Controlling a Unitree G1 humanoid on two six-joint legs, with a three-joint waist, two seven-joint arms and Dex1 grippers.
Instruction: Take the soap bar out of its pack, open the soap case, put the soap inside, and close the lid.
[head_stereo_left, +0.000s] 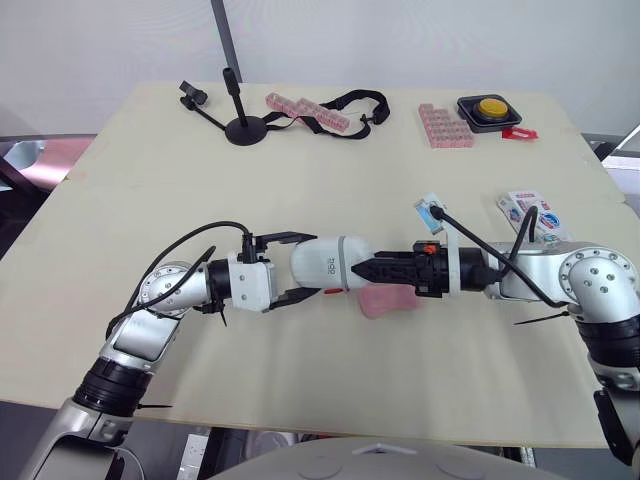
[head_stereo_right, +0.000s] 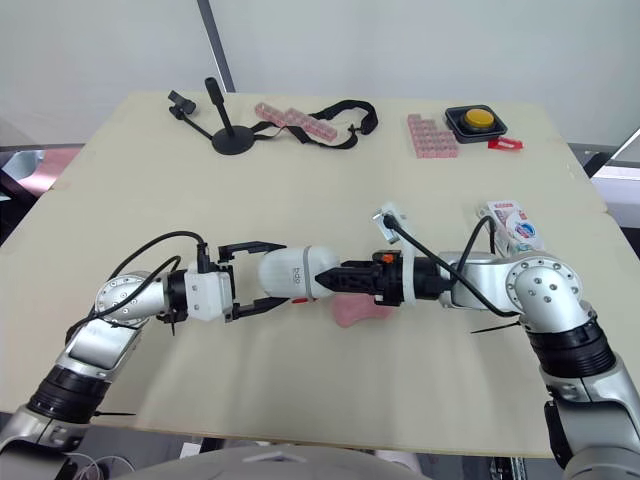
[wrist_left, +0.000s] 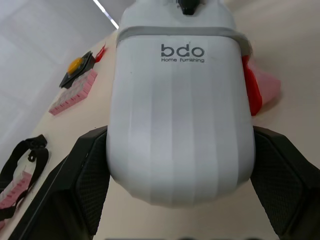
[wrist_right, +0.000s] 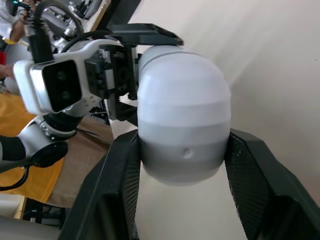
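A white soap case (head_stereo_left: 325, 262) with a grey band is held lying sideways just above the table's middle, between my two grippers. My left gripper (head_stereo_left: 310, 267) is shut on its left end, and in the left wrist view the black fingers (wrist_left: 82, 180) press both sides of the case (wrist_left: 180, 110). From the right, my right gripper (head_stereo_left: 362, 270) is shut on the banded end, its fingers (wrist_right: 117, 192) flanking the case (wrist_right: 184, 125). A pink soap bar (head_stereo_left: 388, 301) lies on the table under the right gripper. The blue-and-white soap pack (head_stereo_left: 530, 213) lies at the right edge.
At the table's far side stand a black stand (head_stereo_left: 243, 125), a black strap (head_stereo_left: 352, 100), two rows of pink boxes (head_stereo_left: 305, 110) (head_stereo_left: 443, 124) and a yellow button (head_stereo_left: 490, 108). A small blue-and-white piece (head_stereo_left: 431, 211) is mounted on my right wrist.
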